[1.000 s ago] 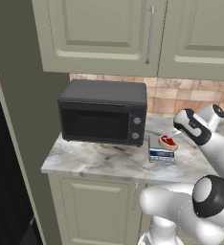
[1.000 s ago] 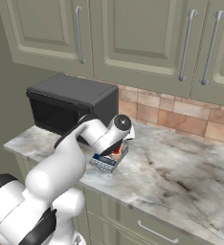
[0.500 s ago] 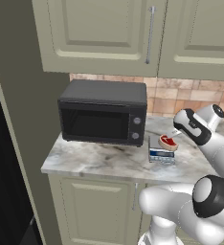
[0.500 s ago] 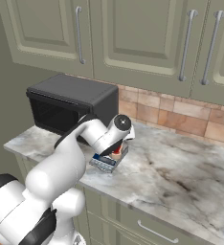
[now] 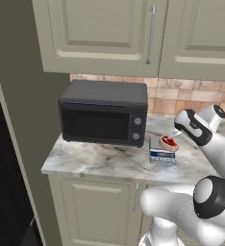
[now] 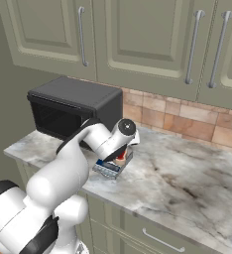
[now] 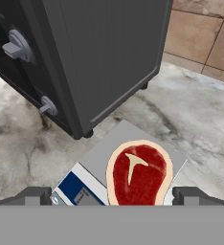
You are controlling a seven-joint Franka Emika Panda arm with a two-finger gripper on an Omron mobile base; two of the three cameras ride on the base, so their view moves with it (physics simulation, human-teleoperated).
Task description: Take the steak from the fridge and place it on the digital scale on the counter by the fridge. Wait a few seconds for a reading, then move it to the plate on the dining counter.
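The steak (image 7: 139, 174), a red slice with a pale rim and a white T mark, lies flat on the digital scale (image 7: 109, 153). The scale is a small grey square with a blue-and-white display strip at its front, and it stands on the marbled counter (image 5: 100, 161) just right of the microwave. My gripper (image 7: 114, 195) hovers right over it, open, with one fingertip (image 7: 35, 194) on each side of the steak and well clear of it. From the base cameras the steak (image 5: 169, 142) (image 6: 121, 158) sits on the scale (image 5: 161, 154) (image 6: 108, 167) under my hand (image 5: 178, 135).
A black microwave (image 5: 105, 113) (image 6: 73, 106) (image 7: 85, 48) stands close on the scale's left. Green-grey wall cabinets (image 5: 133, 33) hang above, and a tiled backsplash (image 6: 187, 121) runs behind. The counter (image 6: 187, 173) stretches to the right. A tall dark body (image 5: 1, 192) borders the left.
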